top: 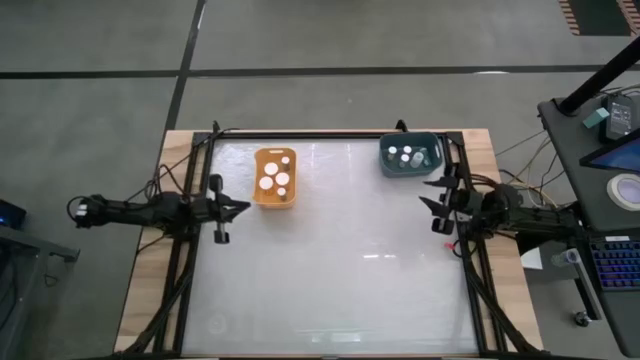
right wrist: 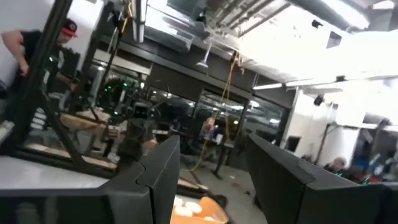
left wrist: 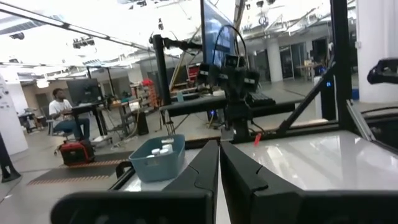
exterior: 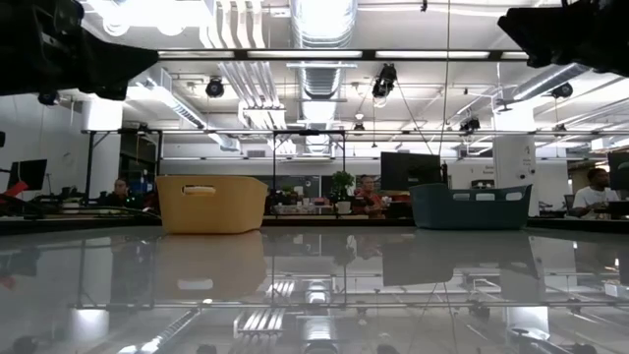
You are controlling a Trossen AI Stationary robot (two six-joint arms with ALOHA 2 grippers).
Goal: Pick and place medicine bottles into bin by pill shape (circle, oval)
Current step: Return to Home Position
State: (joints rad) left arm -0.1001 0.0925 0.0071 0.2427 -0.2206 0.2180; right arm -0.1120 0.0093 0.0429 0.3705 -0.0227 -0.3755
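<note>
The medicine bottles point(top: 266, 183) stand in the yellow bin point(top: 275, 203) and the blue bin point(top: 410, 173) on the table's point(top: 330, 280) far side. The left gripper point(top: 240, 207) is closed and empty, beside the yellow bin. The right gripper point(top: 428, 195) is partly open and empty, below the blue bin.

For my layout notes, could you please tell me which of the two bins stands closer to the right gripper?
The blue bin, right beside the right gripper; the yellow bin stands across the table, next to the left gripper.
</note>
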